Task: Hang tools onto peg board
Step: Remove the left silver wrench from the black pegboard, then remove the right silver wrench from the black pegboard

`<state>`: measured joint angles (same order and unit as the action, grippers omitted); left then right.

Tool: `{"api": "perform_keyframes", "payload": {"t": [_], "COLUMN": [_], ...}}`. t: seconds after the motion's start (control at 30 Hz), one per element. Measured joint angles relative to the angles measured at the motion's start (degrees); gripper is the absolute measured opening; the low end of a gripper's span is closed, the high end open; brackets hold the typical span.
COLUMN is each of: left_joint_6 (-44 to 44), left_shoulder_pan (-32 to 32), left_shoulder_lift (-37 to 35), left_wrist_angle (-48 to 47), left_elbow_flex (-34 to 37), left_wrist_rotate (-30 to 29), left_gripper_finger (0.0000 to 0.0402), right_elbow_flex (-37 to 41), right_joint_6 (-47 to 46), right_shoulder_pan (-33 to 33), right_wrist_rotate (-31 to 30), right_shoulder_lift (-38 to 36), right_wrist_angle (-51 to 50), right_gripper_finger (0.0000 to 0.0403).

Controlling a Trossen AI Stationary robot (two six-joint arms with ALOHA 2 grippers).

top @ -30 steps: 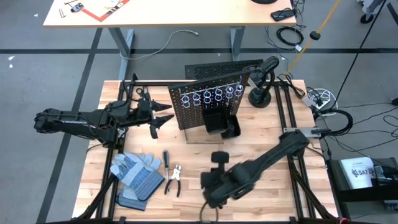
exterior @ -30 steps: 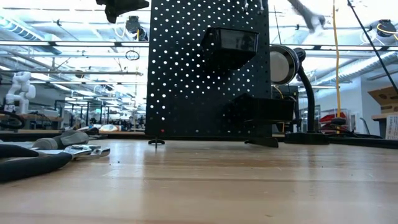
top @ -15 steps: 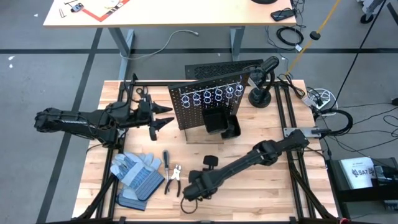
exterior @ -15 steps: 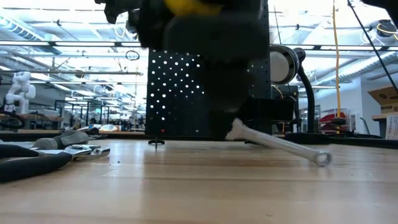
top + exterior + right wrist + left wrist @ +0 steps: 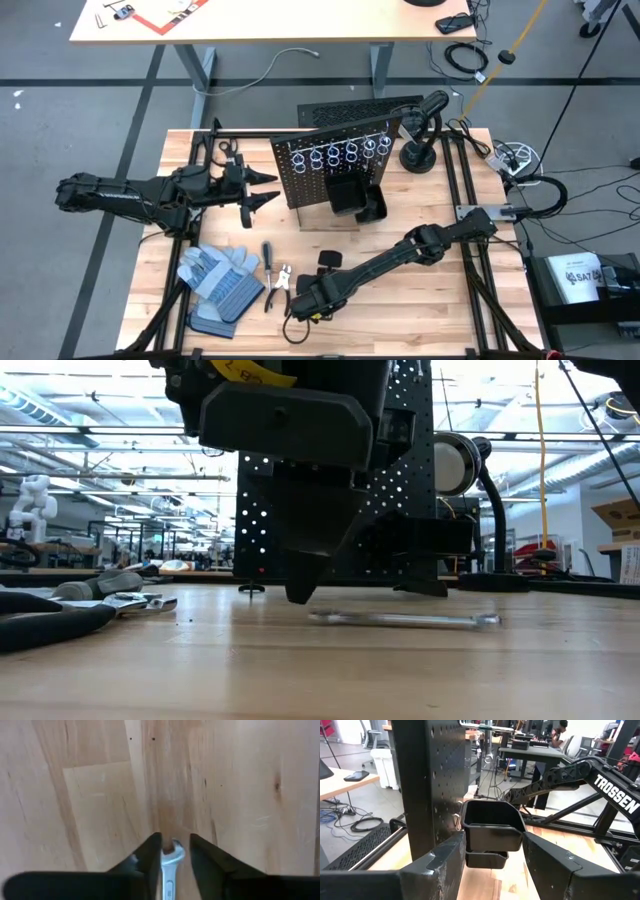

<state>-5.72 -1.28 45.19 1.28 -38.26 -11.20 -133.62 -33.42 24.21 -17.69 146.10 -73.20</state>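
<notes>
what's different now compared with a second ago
The right gripper swung from the table's front middle toward the pliers and came low over the wood. The silver wrench, tilted in its grip half a second ago, now lies flat on the table, the fingers parted either side of its head. The left gripper, open beside the peg board, the gloves and the screwdriver stayed put.

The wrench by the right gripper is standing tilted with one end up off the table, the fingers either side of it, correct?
Not quite. The wrench lies flat on the table, as the low view shows. The rest stands: in the right wrist view the right gripper has a finger on either side of its open end.
</notes>
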Motion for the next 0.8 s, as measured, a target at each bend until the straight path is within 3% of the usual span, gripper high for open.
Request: {"api": "perform_keyframes", "payload": {"t": [0.2, 0.43, 0.6, 0.8], "left_joint_6": [0.0, 0.04, 0.07, 0.09], "left_shoulder_pan": [0.0, 0.0, 0.0, 0.0], "left_shoulder_lift": [0.0, 0.0, 0.0, 0.0], "left_wrist_angle": [-0.22, -0.36, -0.34, -0.34], "left_elbow_flex": [0.0, 0.0, 0.0, 0.0], "left_wrist_rotate": [-0.42, -0.61, -0.64, -0.64], "left_gripper_finger": [0.0206, 0.0206, 0.0206, 0.0206], "right_elbow_flex": [-0.6, -0.94, -0.94, -0.96], "right_joint_6": [3.13, 10.54, 13.72, 12.42], "right_shoulder_pan": [0.72, 3.44, 5.62, 8.02], "right_wrist_rotate": [-0.92, -12.48, -25.96, -50.46], "right_shoulder_lift": [-1.04, -8.85, -17.07, -27.65], "right_wrist_angle": [-1.23, -2.64, -2.99, -3.87], "right_gripper_finger": [0.0186, 0.0211, 0.0203, 0.0193]}}
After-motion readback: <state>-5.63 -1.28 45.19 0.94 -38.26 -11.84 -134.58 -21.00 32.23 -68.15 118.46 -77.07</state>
